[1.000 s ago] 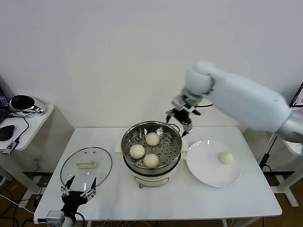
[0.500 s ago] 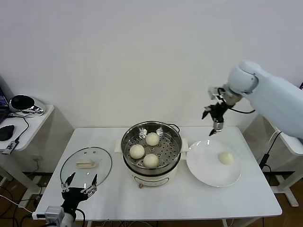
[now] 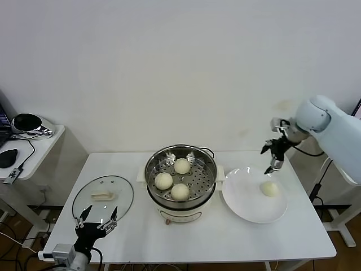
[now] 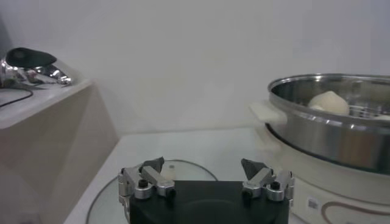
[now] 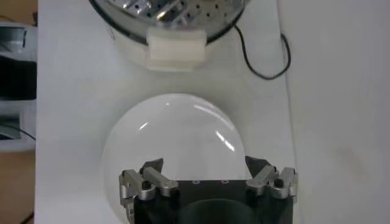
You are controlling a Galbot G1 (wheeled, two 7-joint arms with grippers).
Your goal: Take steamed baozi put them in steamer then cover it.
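Three baozi lie in the steamer at table centre; a fourth sits on the plate to its right. Head view: right gripper, jaws apart, hangs above that bun; left gripper, jaws apart, waits by the lid. Left wrist view: spread fingers over the lid, steamer beside. Right wrist view: spread fingers above the plate; the bun is hidden.

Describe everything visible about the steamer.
The steamer is a round shiny steel pot on a cream-white base with side handles, standing upright mid-table between the glass lid and the white plate. It is uncovered. Its perforated tray holds three baozi. A dark cord leaves its back. Neither gripper touches it.
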